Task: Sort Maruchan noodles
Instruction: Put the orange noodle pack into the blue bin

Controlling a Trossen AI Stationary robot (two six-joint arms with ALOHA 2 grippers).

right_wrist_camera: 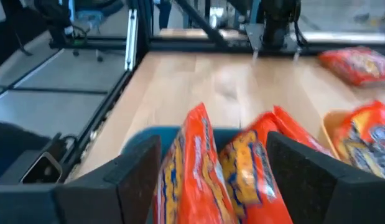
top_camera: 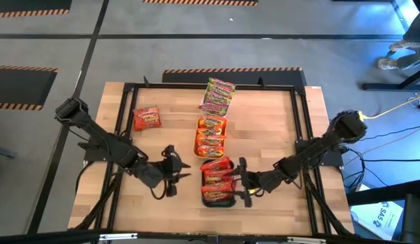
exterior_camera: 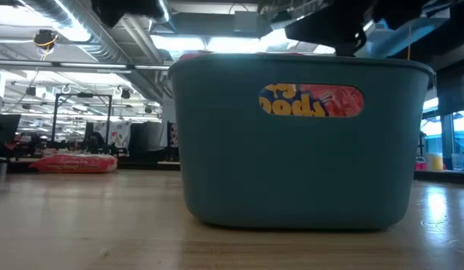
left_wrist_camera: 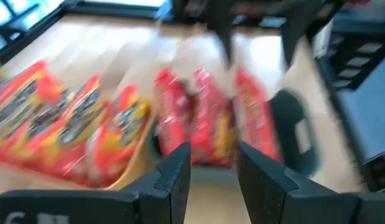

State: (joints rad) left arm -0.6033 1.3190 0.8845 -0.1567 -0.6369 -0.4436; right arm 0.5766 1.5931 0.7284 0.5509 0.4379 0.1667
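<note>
Maruchan noodles are sitting in three groups down the table's middle, plus one stray. Green-pink packets (top_camera: 218, 95) are lying at the far end, overlapping. Orange packets (top_camera: 210, 136) are filling the orange tray (top_camera: 224, 123) just below them. Red packets (top_camera: 216, 177) are standing on edge in the teal tray (top_camera: 217, 200) nearest the front edge; low view is showing one through the tray's handle slot (exterior_camera: 312, 100). One lone red packet (top_camera: 146, 118) is lying flat on the wood table (top_camera: 264, 129), well apart to the left.

Right gripper (top_camera: 242, 180) is hovering just beside the teal tray's right side, fingers (right_wrist_camera: 307, 180) standing apart, straddling the upright red packets (right_wrist_camera: 232, 168) but gripping nothing.

Left gripper (top_camera: 171, 171) is moving, left of the teal tray, fingers (left_wrist_camera: 175, 177) partly open with a clear gap, holding nothing, pointing toward the trays.
</note>
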